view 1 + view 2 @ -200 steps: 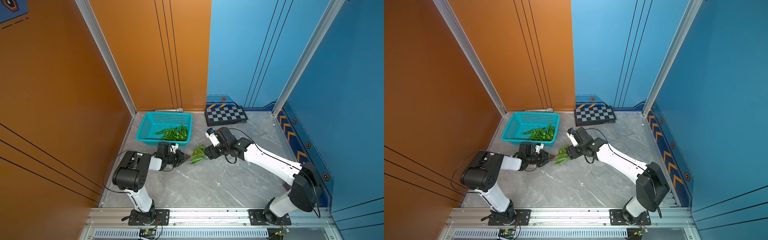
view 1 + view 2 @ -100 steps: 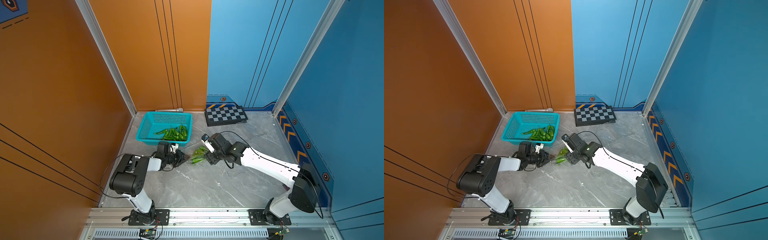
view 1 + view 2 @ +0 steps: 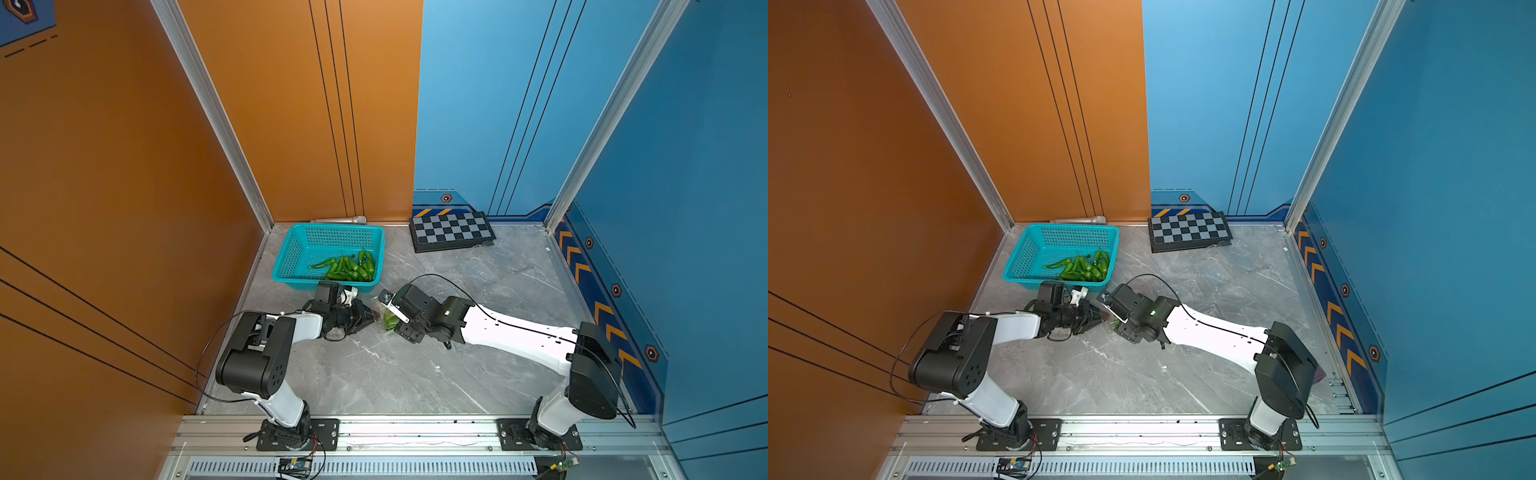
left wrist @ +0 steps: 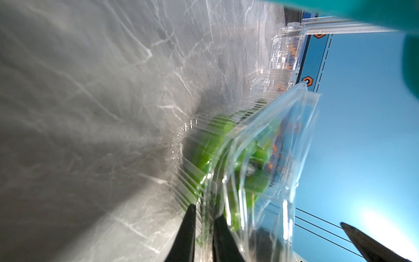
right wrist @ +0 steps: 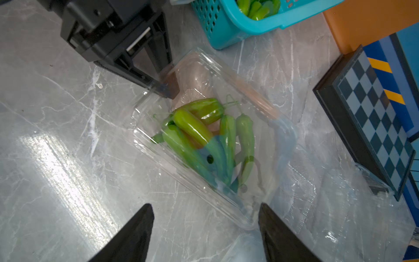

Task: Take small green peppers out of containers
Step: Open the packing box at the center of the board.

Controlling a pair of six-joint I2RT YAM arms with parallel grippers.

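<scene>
clear container (image 5: pixel 199 65) lies on the surface (image 5: pixel 68 140) just beside the teal basket (image 5: pixel 226 31), small green peppers (image 5: pixel 199 133) inside it. left tool (image 5: pixel 166 88) pinches its corner rim. right tool (image 5: pixel 204 205): jaws spread wide at the end farther from the basket, holding nothing.

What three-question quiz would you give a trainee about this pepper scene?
1. True or false: the left gripper is shut on the rim of the clear clamshell container.
2. Where do the loose green peppers lie? A) in the teal basket B) in a glass bowl C) on a plate
3. Fill in: the right gripper hangs above the container with its jaws ___.
Key: 1 true; 2 A; 3 open.
</scene>
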